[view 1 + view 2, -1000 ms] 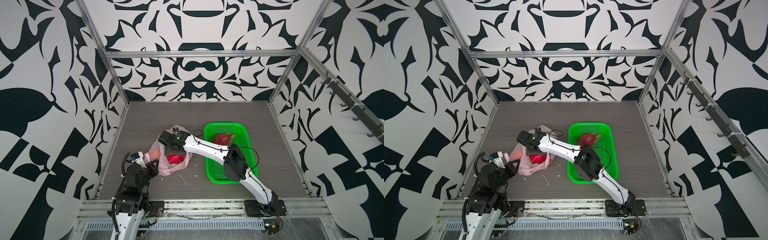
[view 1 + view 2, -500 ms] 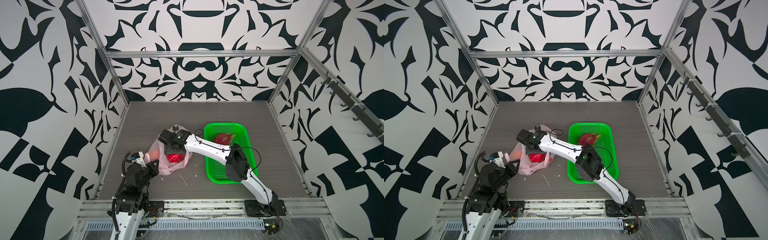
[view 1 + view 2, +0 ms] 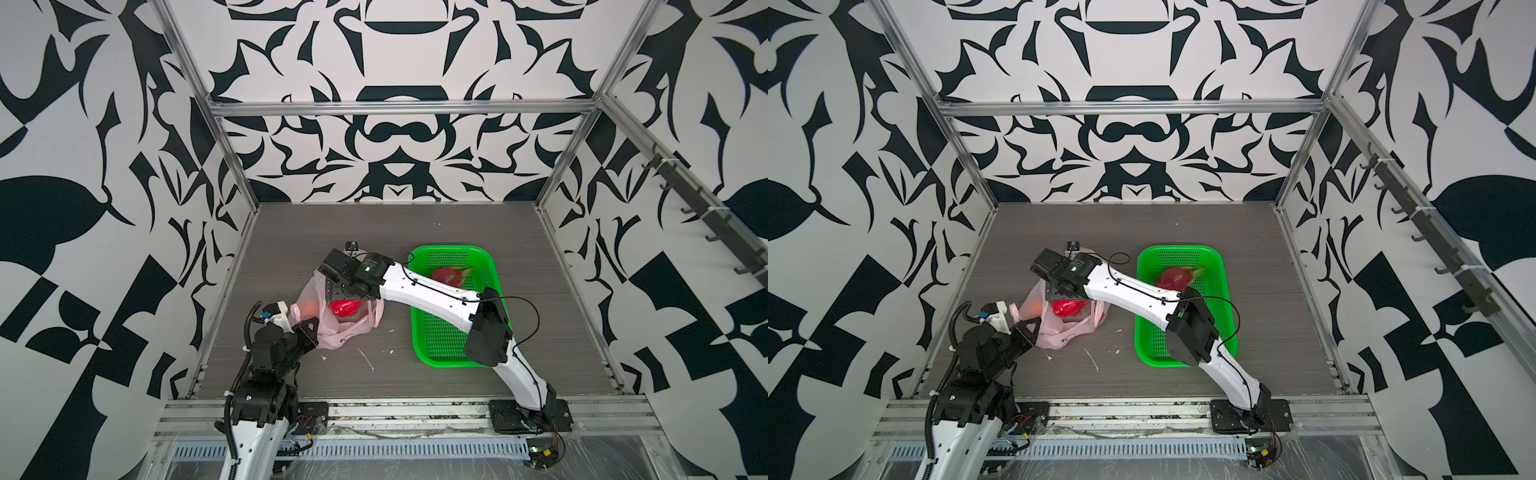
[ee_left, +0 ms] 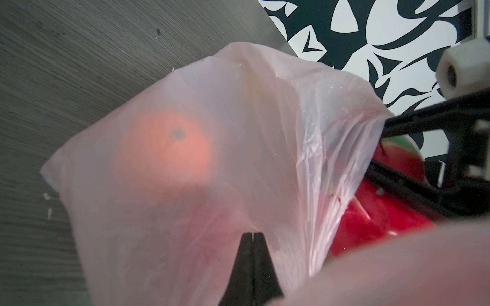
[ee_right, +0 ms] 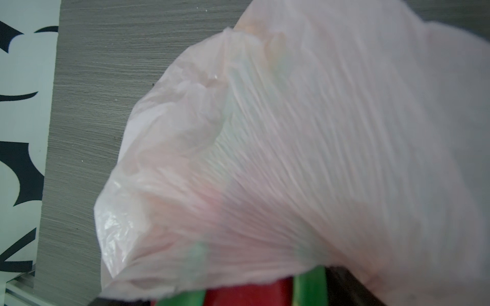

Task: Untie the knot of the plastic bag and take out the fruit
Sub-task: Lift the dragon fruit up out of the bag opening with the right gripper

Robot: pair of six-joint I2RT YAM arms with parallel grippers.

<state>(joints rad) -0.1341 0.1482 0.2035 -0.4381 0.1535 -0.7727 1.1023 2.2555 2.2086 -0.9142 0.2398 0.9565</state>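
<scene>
No readable text, label or number anywhere.

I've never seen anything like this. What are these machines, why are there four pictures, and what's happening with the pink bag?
Two white-and-black robot arms stand at the near edge of a grey wood-grain table: the left arm and the right arm. Two pictures come from a pair of cameras overhead. The two close-ups come from a camera on each wrist. On the table lie a thin translucent pink plastic bag and a green perforated plastic basket holding one magenta dragon fruit. The left pincer is shut at the bag's edge. The right pincer reaches into the bag, its jaws wide around a red dragon fruit; whether it grips, I cannot tell. An orange shows through the film.
</scene>
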